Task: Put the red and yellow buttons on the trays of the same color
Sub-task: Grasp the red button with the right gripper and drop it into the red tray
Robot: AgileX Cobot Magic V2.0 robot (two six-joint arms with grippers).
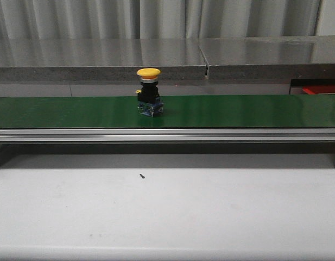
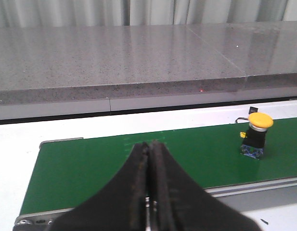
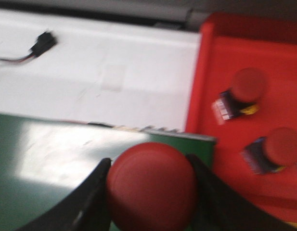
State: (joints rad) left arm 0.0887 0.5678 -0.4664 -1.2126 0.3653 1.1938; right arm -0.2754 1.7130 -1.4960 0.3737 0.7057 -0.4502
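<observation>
Right gripper (image 3: 150, 192): clamped on a red dome-capped push button (image 3: 151, 185), a finger on each side of the cap.
Red plastic tray (image 3: 220, 77): just beside the end of the green conveyor belt (image 3: 47, 159); two more red-capped buttons (image 3: 244, 91) lie inside.
Key relation: the held button hangs over the belt's end edge, the tray's near wall just beyond it; a short carry across that wall looks like the next move.
Yellow mushroom-cap button on a black body (image 1: 149, 91): upright mid-belt, untouched.
Left gripper (image 2: 149, 192): fingers pressed together, empty, over the belt's other end, well apart from the yellow button.
Yellow tray: only a sliver of its edge visible, next to the red tray.
</observation>
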